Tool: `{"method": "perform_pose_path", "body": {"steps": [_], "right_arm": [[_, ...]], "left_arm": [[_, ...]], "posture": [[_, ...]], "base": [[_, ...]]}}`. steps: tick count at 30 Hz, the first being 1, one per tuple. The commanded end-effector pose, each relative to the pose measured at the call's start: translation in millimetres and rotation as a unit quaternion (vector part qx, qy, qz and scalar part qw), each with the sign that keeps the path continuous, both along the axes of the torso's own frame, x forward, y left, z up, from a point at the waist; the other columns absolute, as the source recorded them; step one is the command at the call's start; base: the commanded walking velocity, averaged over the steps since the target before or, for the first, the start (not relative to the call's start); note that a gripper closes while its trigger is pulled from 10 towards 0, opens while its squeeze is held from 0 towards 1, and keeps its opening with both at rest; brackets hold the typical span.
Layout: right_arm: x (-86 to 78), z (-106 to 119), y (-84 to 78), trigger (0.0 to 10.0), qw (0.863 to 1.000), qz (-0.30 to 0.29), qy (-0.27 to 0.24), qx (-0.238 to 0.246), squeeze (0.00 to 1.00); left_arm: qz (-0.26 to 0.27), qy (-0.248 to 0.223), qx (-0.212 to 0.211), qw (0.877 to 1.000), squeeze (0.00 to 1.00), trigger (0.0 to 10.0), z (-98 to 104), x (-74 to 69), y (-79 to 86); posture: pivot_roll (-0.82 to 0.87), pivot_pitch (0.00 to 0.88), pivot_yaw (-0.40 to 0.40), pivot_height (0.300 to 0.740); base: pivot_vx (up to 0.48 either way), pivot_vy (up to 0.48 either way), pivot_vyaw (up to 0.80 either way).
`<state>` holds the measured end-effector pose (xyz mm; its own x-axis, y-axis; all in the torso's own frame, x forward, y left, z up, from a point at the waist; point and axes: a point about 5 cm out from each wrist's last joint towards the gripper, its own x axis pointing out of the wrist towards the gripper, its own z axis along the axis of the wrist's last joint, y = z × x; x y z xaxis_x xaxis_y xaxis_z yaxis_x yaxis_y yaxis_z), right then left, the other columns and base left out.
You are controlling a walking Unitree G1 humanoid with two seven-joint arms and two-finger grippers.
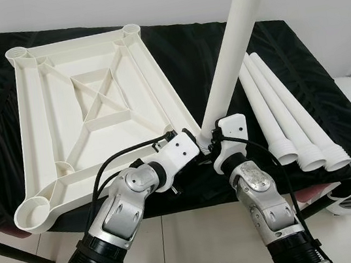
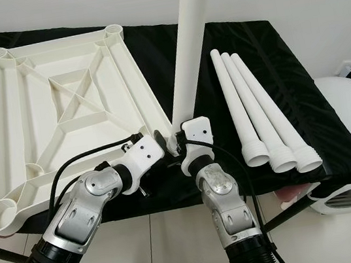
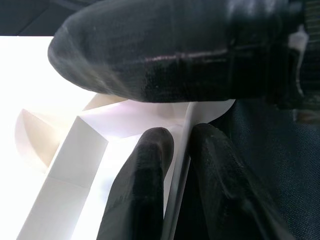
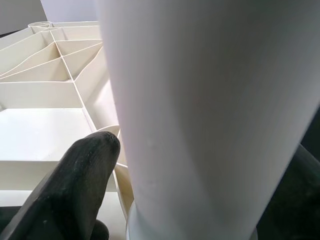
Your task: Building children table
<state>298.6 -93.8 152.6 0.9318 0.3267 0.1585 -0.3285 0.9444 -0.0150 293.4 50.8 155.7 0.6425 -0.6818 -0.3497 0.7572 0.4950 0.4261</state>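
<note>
On black cloth (image 1: 298, 67), ribbed plastic tabletop (image 1: 87, 111).

A white plastic tabletop (image 1: 93, 111) lies upside down on the black-covered surface, its ribbed underside facing up, with crossed braces around a central diamond and a round socket at each corner. 1 long white leg (image 1: 235, 43) stands nearly upright at the near right corner socket, leaning slightly right as it rises out of view. 3 more white legs (image 1: 285, 115) lie side by side to the right, their ridged wider ends toward the near edge.
</note>
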Motion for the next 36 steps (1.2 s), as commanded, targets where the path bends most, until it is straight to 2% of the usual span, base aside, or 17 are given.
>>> {"method": "perform_pose_path", "body": {"steps": [1,26,36], "right_arm": [[-0.3,-4.6,-1.6,10.0,1.0,-0.003,0.006,-0.005,0.0],[0.8,-5.9,-0.3,10.0,1.0,0.006,0.002,-0.015,0.0],[5.8,-5.0,-2.3,10.0,1.0,0.014,0.009,-0.019,0.0]], "left_arm": [[-0.021,-0.023,-0.008,0.999,0.0,10.0,11.2,-1.0,-8.8],[-0.022,-0.024,-0.006,0.999,0.0,10.0,9.8,-0.9,-8.8],[-0.025,-0.023,-0.01,0.999,0.0,10.0,9.8,-0.4,-11.3]], "posture": [[-0.08,0.081,-0.065,0.74],[-0.09,0.081,-0.066,0.74],[-0.1,0.092,-0.063,0.74]], "base": [[0.0,0.0,0.0],[0.0,0.0,0.0],[0.0,0.0,0.0]]}}
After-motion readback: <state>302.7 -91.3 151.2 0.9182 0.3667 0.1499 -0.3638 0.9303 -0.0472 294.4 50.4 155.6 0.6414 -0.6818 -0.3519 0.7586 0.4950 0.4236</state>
